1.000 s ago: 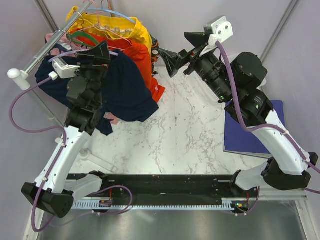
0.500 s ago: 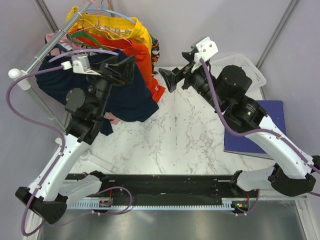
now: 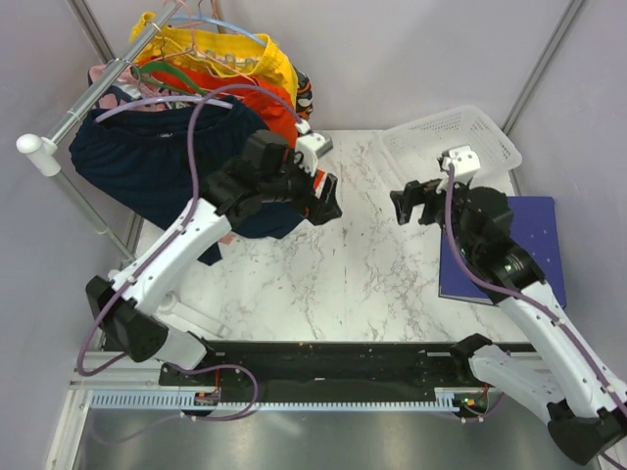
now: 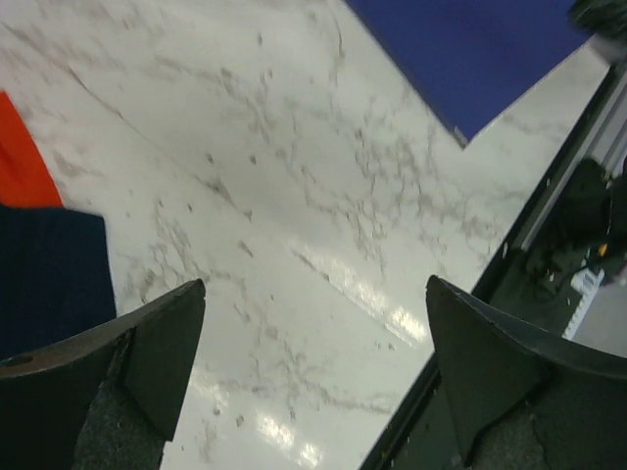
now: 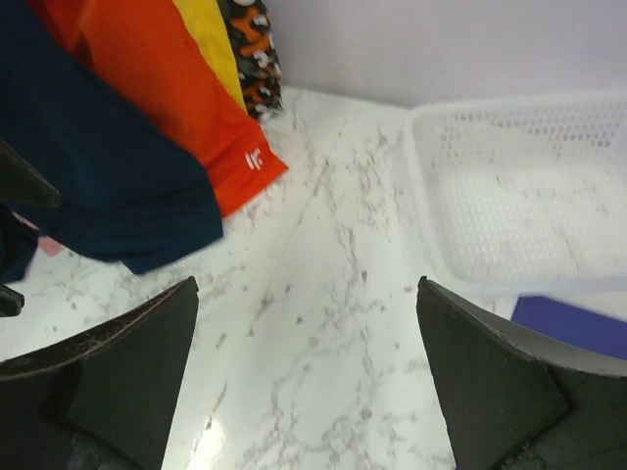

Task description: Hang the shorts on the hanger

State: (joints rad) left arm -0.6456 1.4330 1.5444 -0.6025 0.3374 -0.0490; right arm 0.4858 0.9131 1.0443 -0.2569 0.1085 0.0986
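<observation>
From above you see the shorts [image 3: 147, 168] hung on the rail [image 3: 86, 100]; left gripper [image 4: 313, 333] and right gripper [image 5: 306, 338] gape wide, empty.

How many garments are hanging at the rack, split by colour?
yellow garment: 1
orange garment: 1
navy shorts: 1
pink garment, mostly hidden: 1
dark garment with orange print: 1
Total: 5 that can be made out

small white logo [image 5: 253, 157] on orange shorts [image 5: 167, 98], too blurred to read
</observation>
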